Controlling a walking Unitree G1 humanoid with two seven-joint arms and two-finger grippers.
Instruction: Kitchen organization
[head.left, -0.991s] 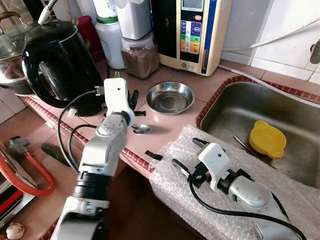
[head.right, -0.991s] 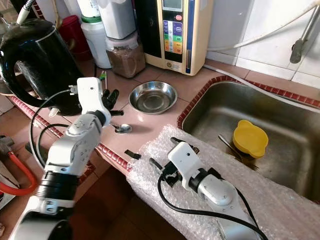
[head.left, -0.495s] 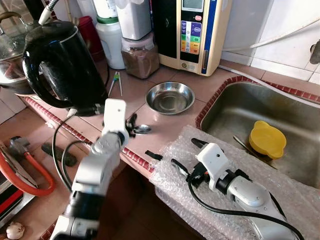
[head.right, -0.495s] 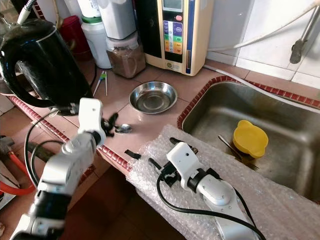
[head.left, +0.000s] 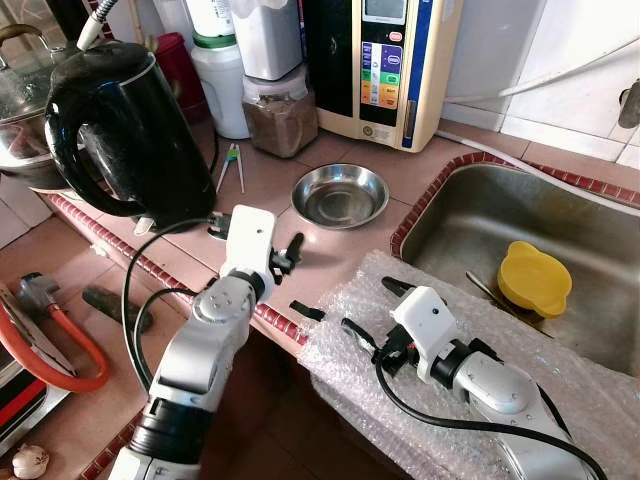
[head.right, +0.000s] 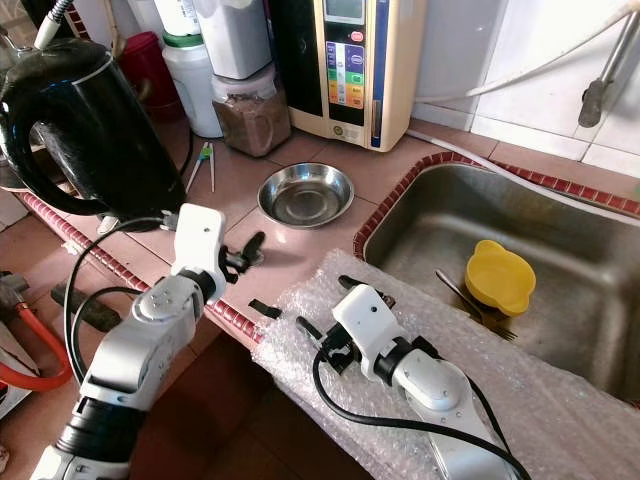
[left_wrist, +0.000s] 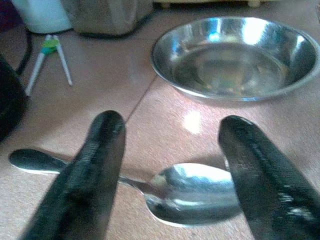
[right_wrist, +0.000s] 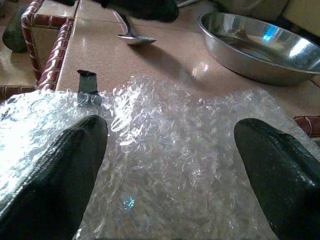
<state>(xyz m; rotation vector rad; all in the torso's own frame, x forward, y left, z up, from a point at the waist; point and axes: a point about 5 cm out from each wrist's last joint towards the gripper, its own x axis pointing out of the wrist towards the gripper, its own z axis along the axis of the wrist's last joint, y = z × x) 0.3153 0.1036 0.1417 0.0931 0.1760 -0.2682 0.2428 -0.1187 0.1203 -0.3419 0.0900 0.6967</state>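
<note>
Left gripper is now hovering fingers spread over the spoon, whose bowl is lying on the counter between the fingertips, not gripped; half a second ago the wrist was further left, pointing elsewhere; steel bowl sitting just beyond the fingers; right gripper unchanged, fingers wide apart, resting over bubble wrap.

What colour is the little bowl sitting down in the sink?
Yellow. The small yellow plastic bowl lies in the steel sink, clearest in the left eye view.
</note>
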